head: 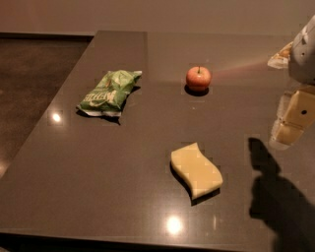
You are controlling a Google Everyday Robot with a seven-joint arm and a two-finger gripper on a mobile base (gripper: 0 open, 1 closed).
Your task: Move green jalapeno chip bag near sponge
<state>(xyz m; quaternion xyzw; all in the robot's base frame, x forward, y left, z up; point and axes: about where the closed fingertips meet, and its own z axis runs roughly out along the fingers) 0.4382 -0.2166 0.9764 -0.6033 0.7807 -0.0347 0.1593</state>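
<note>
Surface: dark brown glossy tabletop [98, 172], running from the near edge to the far wall; 2 round light glints show on it, 1 at the left and 1 near the front edge; a faint straight seam runs back from the far edge left of centre.
Room: pale wall [147, 15] across the top; darker floor [29, 64] beyond the table's left edge; lighting dim and warm.
Arm: grey-white arm segment [306, 49] enters at the upper right edge and is cut off by the frame; it hangs over the right side of the table and points downward.
Gripper: the gripper [290, 123] is cream-yellow, below the arm segment at the right edge, above the tabletop; holds nothing; how wide it stands is not readable from this view.
Shadow: dark arm shadow [270, 189] on the table under and in front of the gripper, reaching the lower right corner.
Green jalapeno chip bag: the green jalapeno chip bag [108, 93] lies flat and crinkled on the far left part of the table, its long axis slanted; well apart from the gripper.
Sponge: the sponge [197, 170], pale yellow with wavy sides, lies flat at front centre; well apart from the bag; left of the gripper, not touching it.
Apple: 1 red-orange apple [198, 78] stands upright, stem up, beyond the sponge and right of the bag; apart from both.
</note>
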